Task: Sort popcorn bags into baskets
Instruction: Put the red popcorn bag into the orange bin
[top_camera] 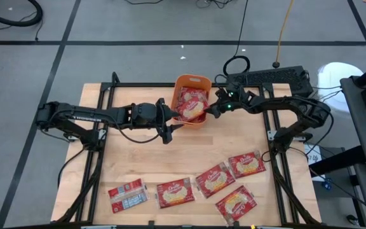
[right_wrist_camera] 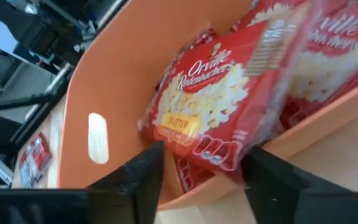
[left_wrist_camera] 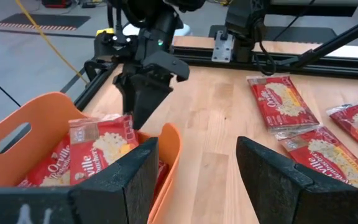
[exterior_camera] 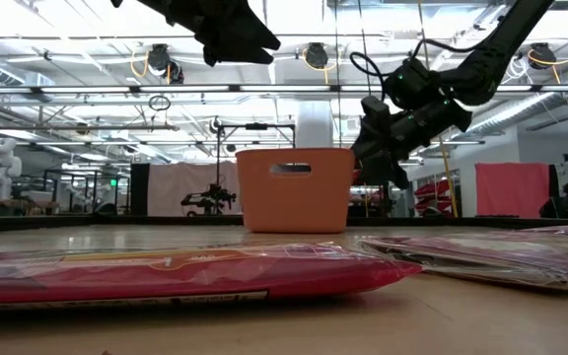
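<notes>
Though bags (top_camera: 191,103) crowd the basket (top_camera: 200,81) (count seemingly unclear), lower ones hide.

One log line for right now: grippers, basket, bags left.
right gripper: open at orange basket, over popcorn bag | left gripper: open beside basket | five bags on table

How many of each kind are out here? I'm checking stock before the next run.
Popcorn bags loose on the table: 5, the leftmost grey side up
Popcorn bags in the basket: several, overlapping, cannot count
Basket: 1
Total countable: 6
</notes>
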Tool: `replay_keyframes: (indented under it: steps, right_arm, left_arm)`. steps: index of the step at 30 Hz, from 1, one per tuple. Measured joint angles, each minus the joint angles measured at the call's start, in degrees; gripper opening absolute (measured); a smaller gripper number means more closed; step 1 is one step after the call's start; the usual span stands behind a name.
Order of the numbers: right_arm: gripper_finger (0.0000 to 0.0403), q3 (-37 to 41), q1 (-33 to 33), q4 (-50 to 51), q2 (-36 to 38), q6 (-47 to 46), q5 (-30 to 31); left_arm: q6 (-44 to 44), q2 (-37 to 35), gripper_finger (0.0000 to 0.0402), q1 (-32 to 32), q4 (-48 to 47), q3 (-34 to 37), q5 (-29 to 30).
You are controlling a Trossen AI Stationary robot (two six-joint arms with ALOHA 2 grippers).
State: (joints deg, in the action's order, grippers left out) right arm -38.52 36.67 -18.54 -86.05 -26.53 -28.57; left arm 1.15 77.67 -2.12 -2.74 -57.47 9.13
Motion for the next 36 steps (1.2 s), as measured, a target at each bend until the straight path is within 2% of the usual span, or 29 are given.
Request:
replay_keyframes:
  steps: [4,9,11,14,20,27,29,32,34,36]
  right_arm:
    - [0.0127,0.0,0.0,-2.35,-0.36,0.16,0.08]
    - [0.003,-0.03,0.0,-4.07,-0.34,2.39,0.29]
    - [0.0009,-0.04,0.0,-4.42,-0.34,3.68,0.74]
    - [0.0006,-0.02,0.0,-6.48,-0.31,3.89,1.43]
    - [0.0,-0.07,-2.35,-13.03,2.97,8.9,1.34]
    - [0.0,-0.07,-5.92,-15.81,7.27,17.69,1.58]
    - [0.0,-0.07,-6.57,-15.9,8.38,19.67,1.83]
    - [0.0,-0.07,-7.24,-15.54,9.79,21.73,3.76]
    - [0.0,-0.07,-7.34,-15.48,10.72,22.5,4.72]
    - [0.0,-0.07,-7.32,-15.66,11.63,22.72,4.81]
  left_arm:
    - [0.04,0.0,0.0218,0.17,-0.09,0.0,0.02]
    - [0.06,0.0,0.0218,0.27,-0.07,0.0,0.0]
    - [0.05,0.0,0.0218,0.23,-0.07,0.0,0.02]
    - [-1.02,0.0,0.0218,0.22,-0.03,0.0,0.47]
    - [-2.13,0.0,0.0218,-1.35,0.22,0.0,6.14]
    - [-2.65,0.0,0.0218,-7.33,3.35,0.0,6.37]
    - [-3.04,0.0,0.022,-9.26,3.61,0.0,4.74]
    - [-3.92,0.0,0.0231,-12.07,3.86,0.0,-0.9]
    - [-4.28,0.64,0.0247,-13.89,4.26,0.0,-4.35]
    - [-5.41,2.43,0.0268,-15.01,5.38,-0.13,-4.86]
